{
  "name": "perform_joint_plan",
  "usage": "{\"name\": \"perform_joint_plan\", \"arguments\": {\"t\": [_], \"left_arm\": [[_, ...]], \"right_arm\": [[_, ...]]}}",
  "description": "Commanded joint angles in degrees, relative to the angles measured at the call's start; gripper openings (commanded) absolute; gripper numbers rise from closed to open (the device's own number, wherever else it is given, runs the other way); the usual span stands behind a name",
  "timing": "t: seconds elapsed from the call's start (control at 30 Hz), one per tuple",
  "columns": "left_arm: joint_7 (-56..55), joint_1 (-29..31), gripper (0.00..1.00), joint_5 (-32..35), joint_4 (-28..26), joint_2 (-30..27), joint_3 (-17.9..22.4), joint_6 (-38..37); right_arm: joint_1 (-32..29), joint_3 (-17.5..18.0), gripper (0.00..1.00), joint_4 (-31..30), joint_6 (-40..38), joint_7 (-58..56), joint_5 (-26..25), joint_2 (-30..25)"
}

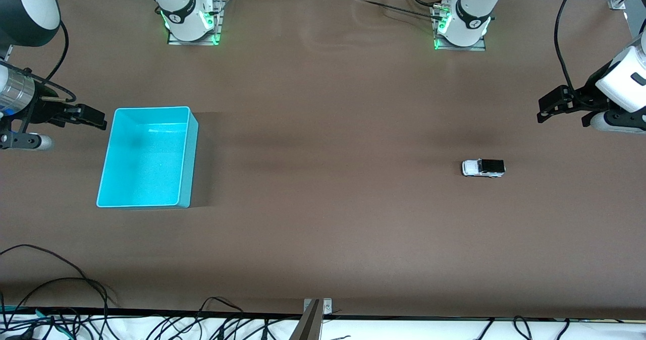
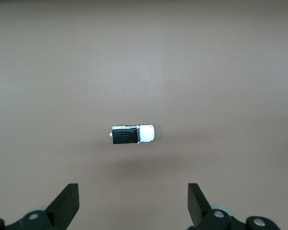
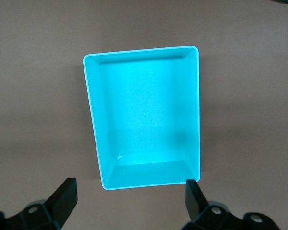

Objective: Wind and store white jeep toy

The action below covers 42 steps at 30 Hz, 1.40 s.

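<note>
1. My left tool (image 1: 547,109) hangs over the table (image 1: 323,219) at the left arm's end, fingers (image 2: 67,203) spread apart, holding nothing.
2. My right tool (image 1: 93,118) hangs beside the turquoise bin (image 1: 187,153), fingers (image 3: 65,199) apart too.
3. The white jeep toy (image 1: 483,167) sits on the table toward the left arm's end, well apart from the bin.

We see the white jeep toy (image 1: 483,167) standing on the bench (image 1: 323,219) toward the left arm's end, well apart from the bin (image 1: 146,157), which sits toward the right arm's end. The left gripper (image 1: 547,109) hangs beside the toy's area, the right gripper (image 1: 96,119) just beside the bin, both with jaws apart.
</note>
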Motion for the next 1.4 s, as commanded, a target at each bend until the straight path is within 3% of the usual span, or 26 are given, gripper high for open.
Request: {"name": "perform_joint_plan", "arguments": {"t": [0.0,0.63,0.9,1.03,1.37], "left_arm": [[-0.39,-0.14,1.0,1.11,-0.16,-0.5,-0.13,-0.6],[0.05,0.21,1.0,0.67,-0.07,-0.06,-0.13,-0.78],[9.97,0.39,1.0,-0.47,0.63,0.11,-0.04,-1.39],[9.89,0.39,1.0,-3.55,0.72,0.2,0.05,-1.3],[9.72,0.47,1.0,-3.38,0.72,0.2,0.05,-1.3]], "right_arm": [[-0.14,-0.01,1.0,-0.2,-0.4,-0.68,0.57,-0.85],[-0.14,-0.01,1.0,-0.2,-0.48,-0.68,0.57,-0.85],[-0.14,-0.01,1.0,-0.2,-0.4,-0.68,0.57,-0.85],[-0.14,-0.01,1.0,-0.2,-0.4,-0.59,0.57,-0.85],[-0.14,-0.01,1.0,-0.2,-0.4,-0.59,0.57,-0.85]]}}
